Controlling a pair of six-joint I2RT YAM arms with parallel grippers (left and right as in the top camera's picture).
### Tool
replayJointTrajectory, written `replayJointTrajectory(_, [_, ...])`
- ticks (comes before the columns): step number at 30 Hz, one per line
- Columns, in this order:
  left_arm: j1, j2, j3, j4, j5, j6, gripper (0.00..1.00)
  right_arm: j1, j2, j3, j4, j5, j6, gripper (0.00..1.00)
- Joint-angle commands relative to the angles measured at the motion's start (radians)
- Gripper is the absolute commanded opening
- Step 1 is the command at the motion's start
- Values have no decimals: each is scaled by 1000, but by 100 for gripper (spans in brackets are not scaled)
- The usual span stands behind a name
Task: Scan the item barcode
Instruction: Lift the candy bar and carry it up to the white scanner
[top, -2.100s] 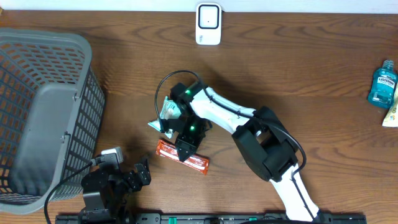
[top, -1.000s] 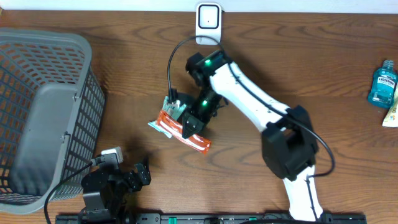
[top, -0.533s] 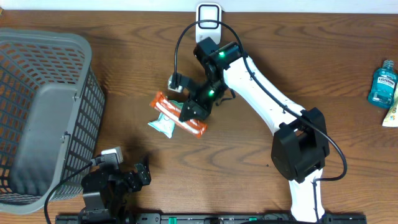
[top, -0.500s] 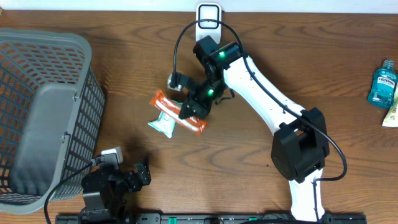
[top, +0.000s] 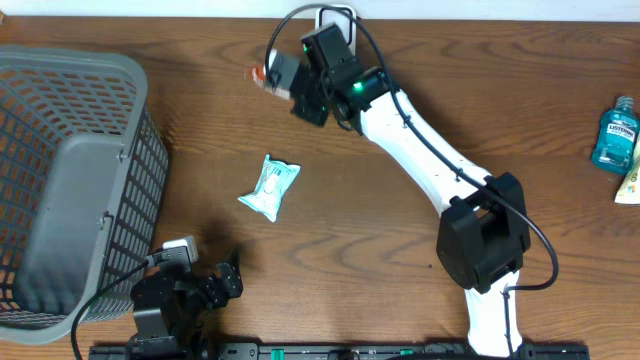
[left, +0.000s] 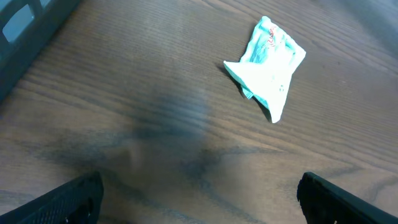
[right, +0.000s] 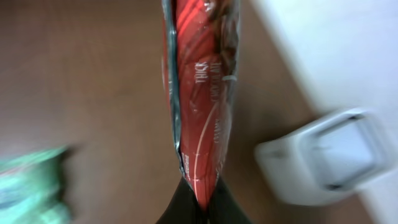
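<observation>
The right hand (right: 198, 208), clamped on the end of a glossy red snack wrapper (right: 200, 93), holds it at 12 o'clock above the wooden bench (top: 520, 120), just beside the white box-shaped scanner (right: 326, 155). The left hand (left: 199, 202), jaws wide and empty, sits at 7 o'clock, near a teal foil pouch (left: 268, 65).

I read "LISTERINE" on the blue bottle (top: 614, 135). White lettering runs sideways along the red wrapper (right: 202, 93), too blurred for me to read. Red print on the teal packet (left: 267, 68) is too small.
</observation>
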Motion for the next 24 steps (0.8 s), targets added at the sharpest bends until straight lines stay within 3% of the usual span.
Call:
replayJointTrajectory(1, [4,-3,-6,-69,0,-2,98,-32,14,14,114,189,-29,1])
replayJointTrajectory(13, [4,-3,-6,-69,0,-2,98,-127,202,58,607,275,-188,1])
replayJointTrajectory(20, [4,-3,-6,-69,0,-2,98,-135,359,268,617,280,-206,1])
replayJointTrajectory(24, [4,-3,-6,-69,0,-2,98,-136,375,293,617,278,-216,1])
